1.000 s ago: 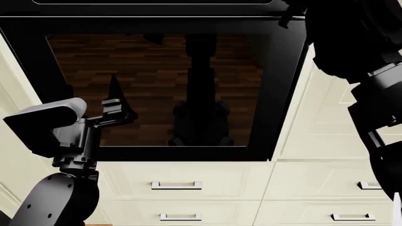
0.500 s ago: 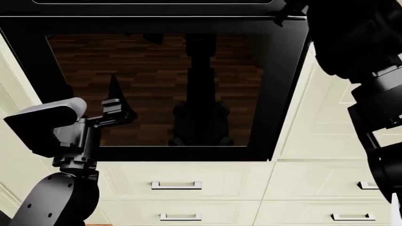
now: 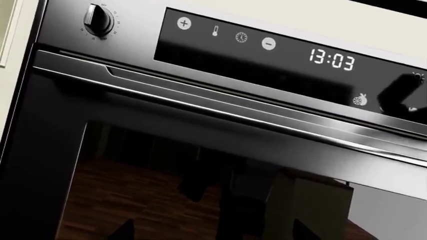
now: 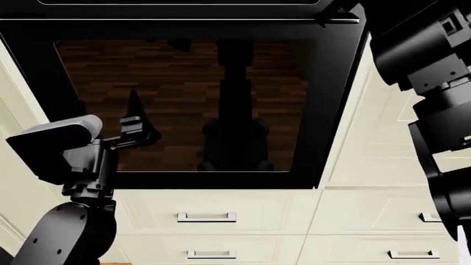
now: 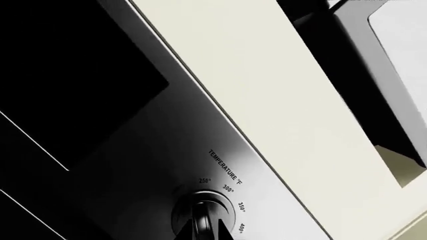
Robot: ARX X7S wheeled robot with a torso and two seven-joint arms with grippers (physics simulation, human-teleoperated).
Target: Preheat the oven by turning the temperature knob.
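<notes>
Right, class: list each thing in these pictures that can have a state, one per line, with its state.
Large black glass-fronted oven door: closed.
Round metal temperature knob: right pincer at it; setting unreadable.
Second round metal knob: untouched.
Dark digital display: lit, reads 13:03.
Cream drawers with metal bar handles: closed.
Left pincer: raised before the door glass, holding nothing; open or shut unclear.
Right pincer: at the temperature knob.

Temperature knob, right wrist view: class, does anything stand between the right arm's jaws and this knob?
Nothing visible does. The temperature knob sits on the oven panel beside its degree markings, with only the jaws' tips in front of it. The jaws themselves are at the knob, at the bottom of the frame.
</notes>
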